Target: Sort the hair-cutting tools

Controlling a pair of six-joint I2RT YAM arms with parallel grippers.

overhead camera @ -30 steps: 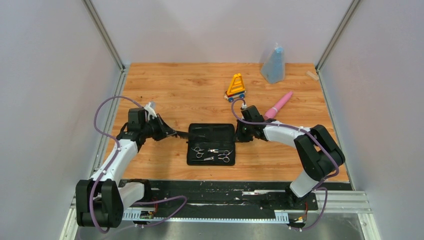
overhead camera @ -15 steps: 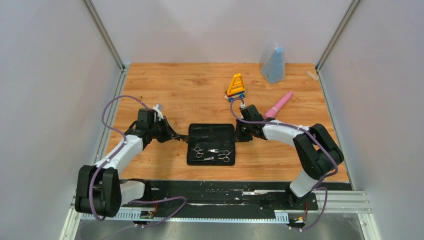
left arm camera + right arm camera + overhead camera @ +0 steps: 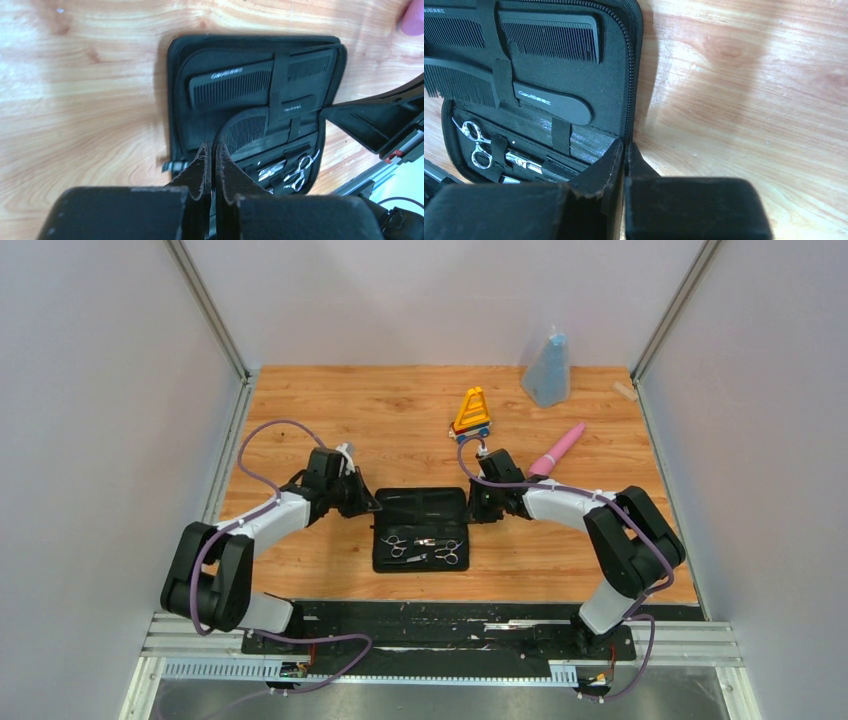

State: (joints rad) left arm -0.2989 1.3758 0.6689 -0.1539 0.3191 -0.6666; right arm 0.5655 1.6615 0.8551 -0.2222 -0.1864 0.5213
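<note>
Just beyond both closed jaws lie combs (image 3: 230,82) and scissors (image 3: 271,171).

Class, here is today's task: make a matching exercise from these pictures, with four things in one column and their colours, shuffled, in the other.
Things:
1 scissors
2 combs
3 wand
4 toy on wheels

Colours:
A yellow-orange
B silver
C pink
D black

Pairs: 1-B, 2-D, 3-C, 4-A
</note>
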